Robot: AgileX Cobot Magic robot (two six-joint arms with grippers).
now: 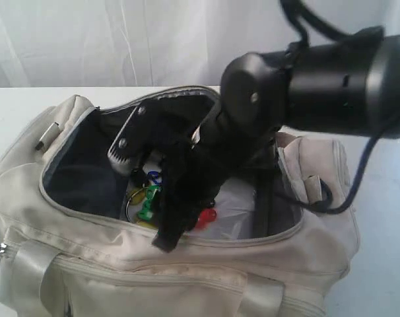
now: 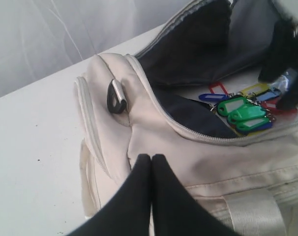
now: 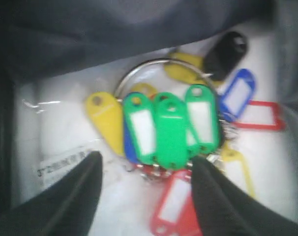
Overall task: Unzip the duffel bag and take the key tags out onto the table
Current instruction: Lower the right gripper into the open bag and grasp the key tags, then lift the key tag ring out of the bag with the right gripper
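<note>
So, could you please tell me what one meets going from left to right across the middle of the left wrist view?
Bare white tabletop → black D-ring on the cream fabric duffel bag → bright plastic key tags inside the bag → right arm's black claw.

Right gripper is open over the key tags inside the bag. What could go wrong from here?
The right gripper brackets mainly a red one of the key tags; a grip there may slip. The clear plastic wrapper underneath could get pinched too. Dangling tags may snag the zipper edge of the duffel bag on the way out.
</note>
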